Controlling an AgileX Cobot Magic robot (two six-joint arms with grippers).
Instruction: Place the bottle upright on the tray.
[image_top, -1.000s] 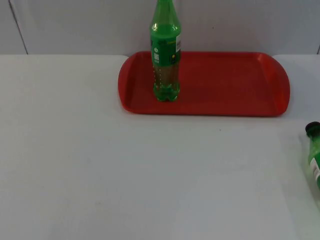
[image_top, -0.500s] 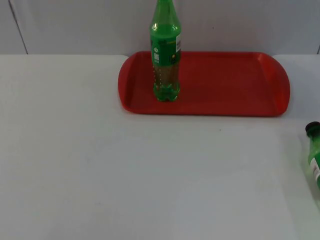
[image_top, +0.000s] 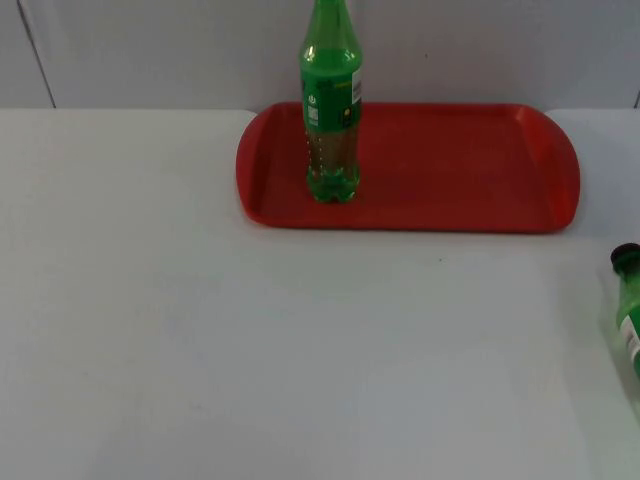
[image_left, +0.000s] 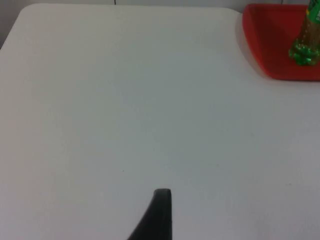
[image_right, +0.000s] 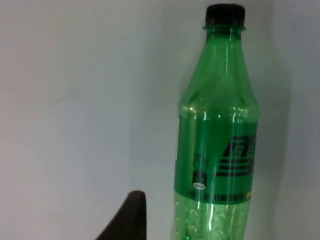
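Top camera overlooks table; left wrist shares tray (image_top: 480, 215) (image_left: 260, 45) corner

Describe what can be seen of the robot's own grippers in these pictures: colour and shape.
Of the left gripper, one matte black fingertip shows, tapering and slightly curved to a blunt, squared tip. Of the right gripper, a similar plain black fingertip with a rounded end shows. Neither bears any marking.
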